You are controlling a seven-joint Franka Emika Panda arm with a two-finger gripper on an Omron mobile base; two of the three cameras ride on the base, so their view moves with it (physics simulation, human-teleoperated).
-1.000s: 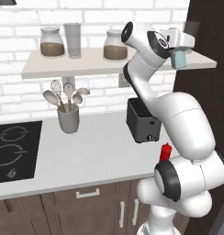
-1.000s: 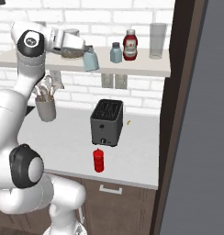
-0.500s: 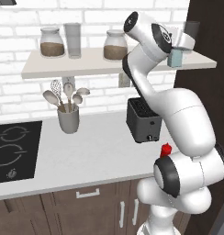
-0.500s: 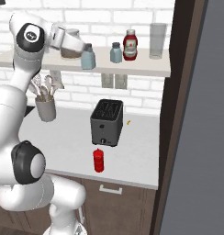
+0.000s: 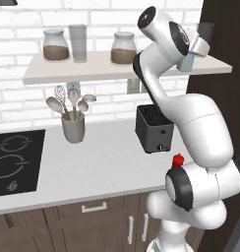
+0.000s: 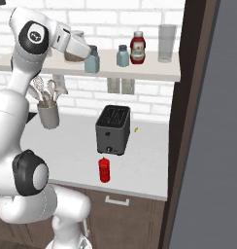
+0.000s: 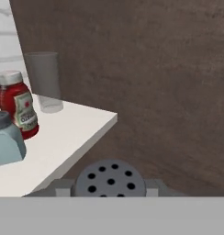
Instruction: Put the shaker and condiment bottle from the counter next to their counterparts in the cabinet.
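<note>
- Since the earlier frame, my gripper (image 6: 91, 59) has turned the shaker (image 6: 92, 60) upright and moved it slightly left.
- My gripper is clamped on the shaker.
- The condiment bottle (image 6: 105, 170) stands on the counter (image 6: 144, 165).

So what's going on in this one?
The arm's gripper is shut on the shaker, holding it at the shelf a little left of the twin shaker and the labelled red bottle. The plain red squeeze bottle stands on the counter in front of the toaster.
</note>
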